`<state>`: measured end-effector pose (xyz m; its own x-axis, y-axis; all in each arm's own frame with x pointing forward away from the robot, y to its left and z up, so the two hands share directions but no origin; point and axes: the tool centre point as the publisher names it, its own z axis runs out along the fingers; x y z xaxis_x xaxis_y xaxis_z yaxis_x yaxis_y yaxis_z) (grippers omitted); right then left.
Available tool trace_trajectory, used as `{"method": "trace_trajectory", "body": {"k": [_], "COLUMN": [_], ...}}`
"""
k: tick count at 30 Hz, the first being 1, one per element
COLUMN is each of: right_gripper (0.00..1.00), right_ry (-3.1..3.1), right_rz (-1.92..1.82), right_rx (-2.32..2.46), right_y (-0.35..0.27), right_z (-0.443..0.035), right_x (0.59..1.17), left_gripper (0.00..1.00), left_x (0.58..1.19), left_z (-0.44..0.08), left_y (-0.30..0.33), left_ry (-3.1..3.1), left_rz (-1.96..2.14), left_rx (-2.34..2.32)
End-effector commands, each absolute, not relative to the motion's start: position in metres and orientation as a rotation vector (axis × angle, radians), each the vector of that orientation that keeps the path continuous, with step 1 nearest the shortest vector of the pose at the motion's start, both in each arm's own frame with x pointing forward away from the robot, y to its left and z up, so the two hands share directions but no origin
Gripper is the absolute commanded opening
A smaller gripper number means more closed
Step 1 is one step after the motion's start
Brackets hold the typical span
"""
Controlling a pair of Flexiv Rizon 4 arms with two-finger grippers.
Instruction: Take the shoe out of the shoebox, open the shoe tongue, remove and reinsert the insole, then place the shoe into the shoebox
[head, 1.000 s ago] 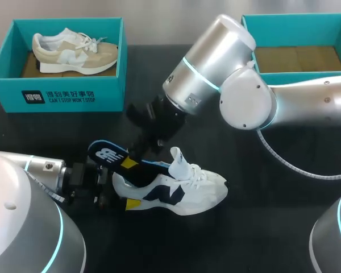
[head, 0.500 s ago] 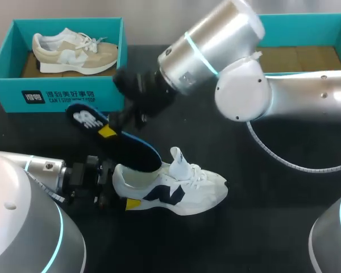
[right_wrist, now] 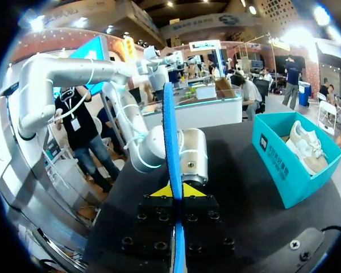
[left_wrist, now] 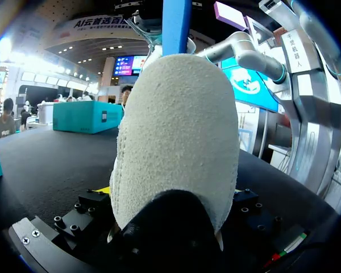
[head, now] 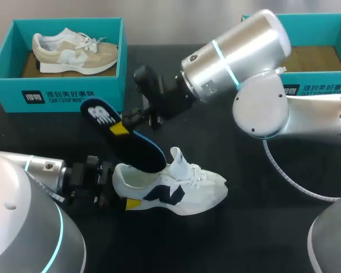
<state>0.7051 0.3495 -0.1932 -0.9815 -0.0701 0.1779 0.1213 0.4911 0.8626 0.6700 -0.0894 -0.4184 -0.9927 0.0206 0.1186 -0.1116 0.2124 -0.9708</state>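
A white shoe [head: 179,186] with a dark side logo stands upright on the black table. My left gripper [head: 115,190] comes in low from the left and is shut on its heel. In the left wrist view the white heel [left_wrist: 176,131] fills the gap between the fingers. A dark blue insole [head: 125,139] slants up and leftward from the shoe's opening. My right gripper [head: 125,125] is shut on its middle. The right wrist view shows the insole [right_wrist: 169,125] edge-on, pinched between the yellow tips of that gripper [right_wrist: 175,192]. The pulled-up tongue [head: 179,162] stands above the laces.
A teal shoebox [head: 57,91] at the back left holds a beige shoe [head: 74,52]. A second teal box [head: 318,89] at the back right shows only a cardboard floor. My right arm's big wrist [head: 238,60] hangs over the table's middle.
The right gripper has lifted the insole up and out of the shoe, swinging left and then a little back to the right, and its wrist has turned. Shoe and left gripper stayed put.
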Motion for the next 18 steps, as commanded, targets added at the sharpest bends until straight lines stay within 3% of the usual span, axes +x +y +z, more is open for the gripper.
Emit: {"method": "trace_trajectory", "body": {"k": [1, 9, 18], "right_gripper": [0.0, 0.0, 0.0], "right_ry": [-2.539, -2.519, -2.519], "right_rz": [-1.603, -1.8, -1.8], "right_rx": [-0.036, 0.08, 0.08], "right_y": [0.348, 0.339, 0.339], "right_z": [-0.178, -0.122, -0.122], "right_x": [0.702, 0.694, 0.694], "left_gripper": [0.0, 0.0, 0.0], "left_x": [0.672, 0.672, 0.672], "left_z": [-0.423, -0.423, -0.423], "left_y": [-0.09, -0.09, -0.09], "left_ry": [-2.364, -2.364, -2.364], "left_rz": [1.906, 1.906, 1.906], "left_rx": [0.091, 0.091, 0.091]}}
